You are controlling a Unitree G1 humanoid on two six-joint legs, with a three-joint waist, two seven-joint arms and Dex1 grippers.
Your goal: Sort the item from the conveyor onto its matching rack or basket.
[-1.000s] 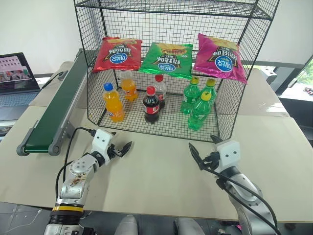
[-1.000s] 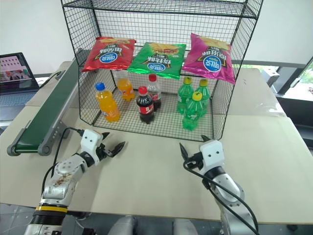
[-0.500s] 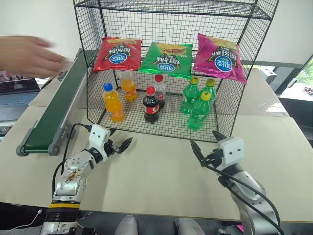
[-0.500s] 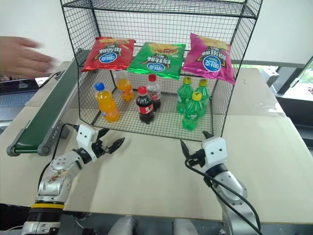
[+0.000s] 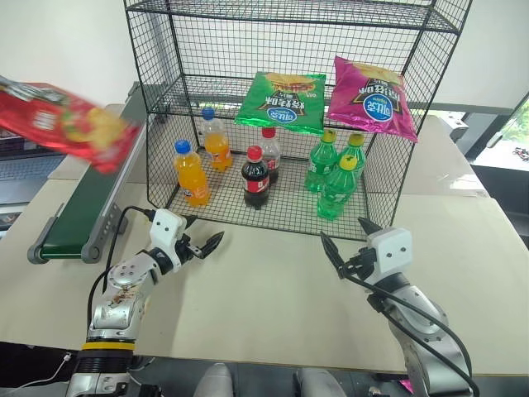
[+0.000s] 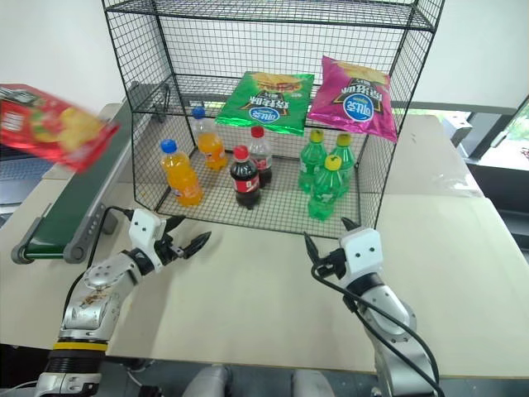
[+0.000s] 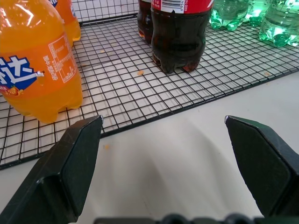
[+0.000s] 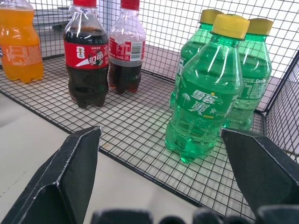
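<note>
Removed from the rack's (image 5: 397, 178) middle shelf since half a second ago, the red chip bag (image 5: 70, 124) now hangs blurred above the conveyor (image 5: 87, 198). Both pincers, left (image 5: 201, 246) and right (image 5: 345, 243), hover apart and empty over the counter (image 5: 264, 289), before the rack.

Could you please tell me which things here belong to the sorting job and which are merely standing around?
Part of the job:
- red chip bag, blurred, above the conveyor's far end
- conveyor
- wire rack

Just there:
- green chip bag and pink chip bag on the rack's shelf
- orange, cola and green bottles
</note>
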